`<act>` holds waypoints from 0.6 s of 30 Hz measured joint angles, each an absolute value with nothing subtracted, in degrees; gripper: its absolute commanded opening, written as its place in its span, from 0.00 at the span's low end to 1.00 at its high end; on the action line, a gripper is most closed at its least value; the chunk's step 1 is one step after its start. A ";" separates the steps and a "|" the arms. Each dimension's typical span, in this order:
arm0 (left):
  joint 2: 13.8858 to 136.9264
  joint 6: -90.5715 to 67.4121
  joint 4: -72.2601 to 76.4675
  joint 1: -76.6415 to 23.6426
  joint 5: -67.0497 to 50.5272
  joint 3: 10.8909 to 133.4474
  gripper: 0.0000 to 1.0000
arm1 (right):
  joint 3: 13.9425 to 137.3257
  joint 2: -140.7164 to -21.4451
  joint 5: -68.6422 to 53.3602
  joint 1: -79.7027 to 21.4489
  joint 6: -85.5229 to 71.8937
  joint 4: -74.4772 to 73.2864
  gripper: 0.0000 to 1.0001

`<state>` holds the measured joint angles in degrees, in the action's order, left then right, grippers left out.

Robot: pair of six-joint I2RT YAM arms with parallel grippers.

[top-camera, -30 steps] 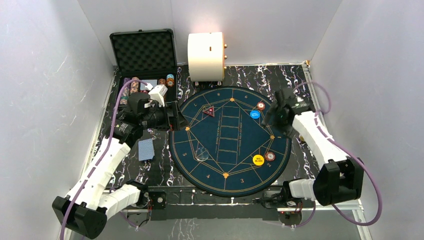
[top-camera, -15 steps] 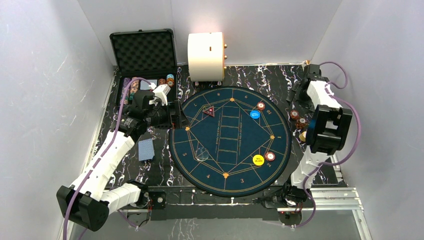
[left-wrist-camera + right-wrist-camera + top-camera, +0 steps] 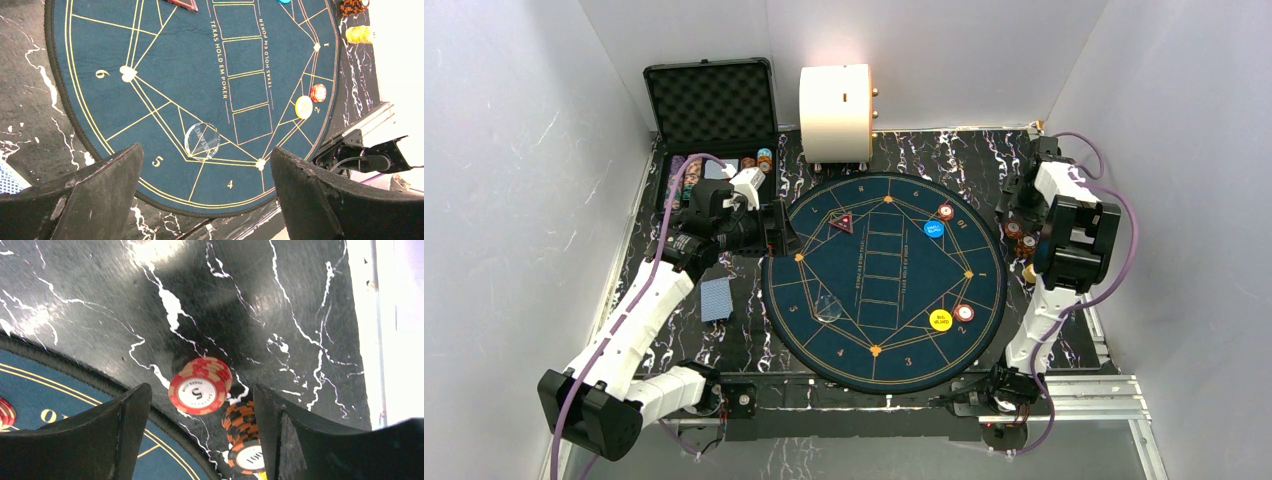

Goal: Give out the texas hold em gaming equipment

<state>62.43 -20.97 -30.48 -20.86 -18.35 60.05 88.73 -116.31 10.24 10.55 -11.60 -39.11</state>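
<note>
The right tool (image 3: pixel 201 395) is held released over the table (image 3: pixel 100 300) off the round mat (image 3: pixel 894 345) at 2 o'clock, its fingers set apart on either side of a red-and-white chip stack (image 3: pixel 200 385) without touching it. An orange-and-black stack (image 3: pixel 245 440) is seen just beside it. The left tool (image 3: pixel 776 232) is spread wide at the mat's 10 o'clock edge. On the mat, a red triangular marker (image 3: pixel 841 223) is placed at 11 o'clock, a blue button (image 3: pixel 934 228) near 1 o'clock and a yellow button (image 3: pixel 940 321) at 4 o'clock, the two buttons each with a chip alongside. Blue-backed cards (image 3: pixel 715 298) are laid on the table at 9 o'clock.
</note>
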 measured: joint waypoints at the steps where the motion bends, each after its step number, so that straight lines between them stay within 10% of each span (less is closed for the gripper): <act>1: 62.43 -20.97 -30.48 -20.86 -18.33 60.05 0.98 | 89.14 -116.71 10.11 10.55 -11.49 -39.11 0.78; 18: 62.43 -20.56 -30.48 -20.86 -17.98 60.05 0.98 | 89.69 -118.13 9.23 10.55 -10.87 -38.98 0.68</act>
